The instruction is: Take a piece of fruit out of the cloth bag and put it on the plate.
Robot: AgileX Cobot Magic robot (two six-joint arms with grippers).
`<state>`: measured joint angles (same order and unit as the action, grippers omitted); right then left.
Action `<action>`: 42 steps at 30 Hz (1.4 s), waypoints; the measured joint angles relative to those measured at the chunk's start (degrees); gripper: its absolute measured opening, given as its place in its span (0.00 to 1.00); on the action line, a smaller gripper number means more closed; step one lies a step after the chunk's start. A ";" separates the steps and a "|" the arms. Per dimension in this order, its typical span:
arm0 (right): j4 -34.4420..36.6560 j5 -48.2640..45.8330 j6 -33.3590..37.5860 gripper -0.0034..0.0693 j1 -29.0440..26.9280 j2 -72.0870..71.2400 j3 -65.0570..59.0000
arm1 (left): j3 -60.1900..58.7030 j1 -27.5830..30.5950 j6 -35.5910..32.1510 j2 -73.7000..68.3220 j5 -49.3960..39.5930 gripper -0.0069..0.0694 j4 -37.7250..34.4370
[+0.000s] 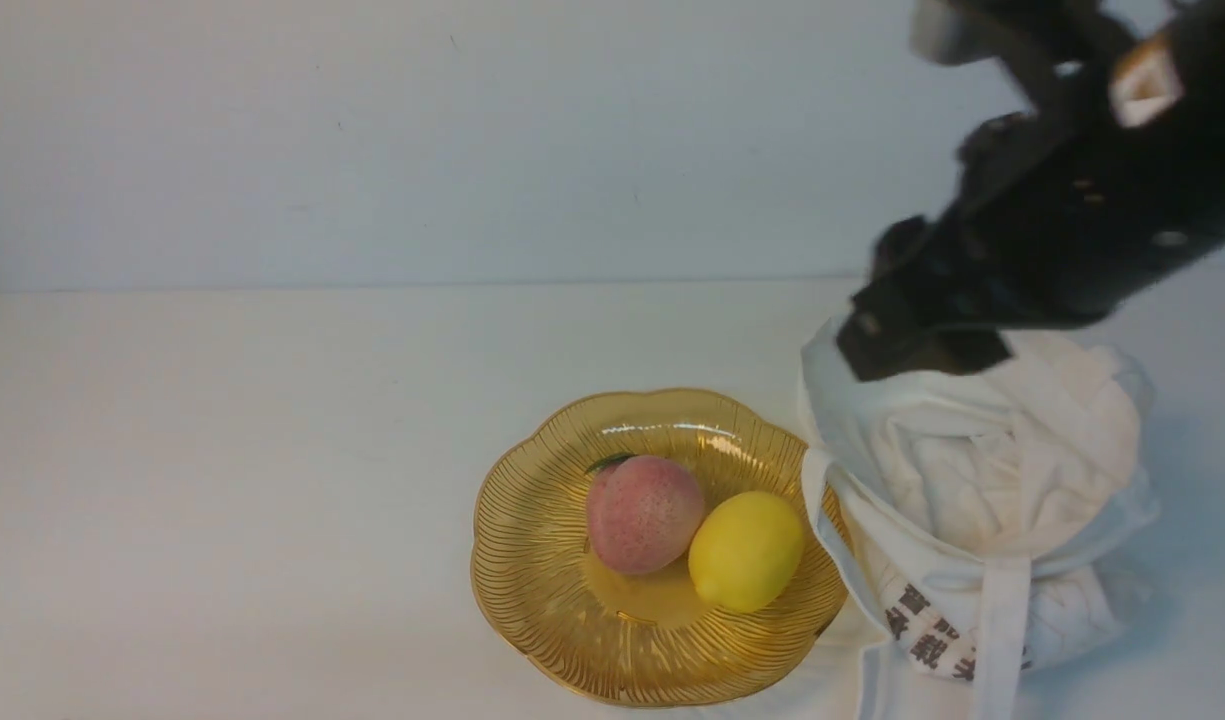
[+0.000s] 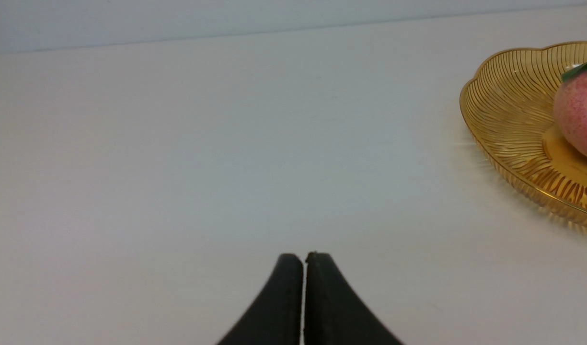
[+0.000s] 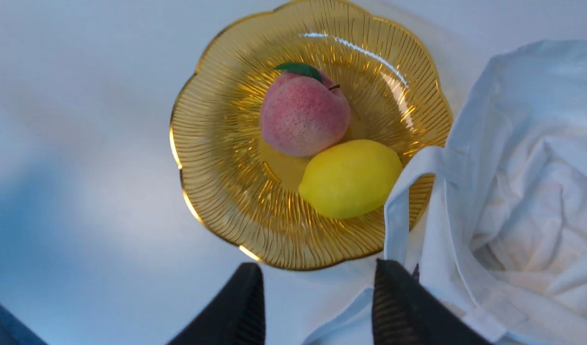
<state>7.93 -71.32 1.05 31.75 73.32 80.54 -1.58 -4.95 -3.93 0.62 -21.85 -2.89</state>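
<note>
The yellow lemon (image 1: 745, 549) lies on the amber scalloped plate (image 1: 532, 560), touching a pink peach (image 1: 643, 513) with a green leaf. The white cloth bag (image 1: 982, 470) stands just right of the plate, one strap draped over the plate's rim. My right gripper (image 3: 317, 273) is open and empty, raised above the bag and the plate; in the right wrist view I see the lemon (image 3: 350, 178), the plate (image 3: 212, 158) and the bag (image 3: 528, 191) below it. My left gripper (image 2: 304, 258) is shut and empty over bare table, left of the plate (image 2: 509, 110). It is out of the front view.
The right arm (image 1: 1062, 210) hangs dark over the bag's top at the upper right of the front view. The peach (image 2: 578, 115) shows at the edge of the left wrist view. A pale wall runs behind the white table (image 1: 272, 450).
</note>
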 joint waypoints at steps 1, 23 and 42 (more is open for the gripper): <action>-0.05 0.03 0.00 0.41 0.00 -0.71 0.00 | 0.00 0.00 0.00 0.00 0.00 0.08 0.00; -2.16 60.33 0.51 0.03 0.00 -66.57 -57.39 | 0.00 0.00 0.00 0.00 0.00 0.08 0.00; -2.16 60.10 0.51 0.03 0.00 -65.68 -57.39 | 0.00 0.00 0.00 0.00 0.00 0.08 0.00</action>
<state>5.76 -11.21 1.56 31.75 7.64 23.15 -1.58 -4.95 -3.93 0.62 -21.85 -2.89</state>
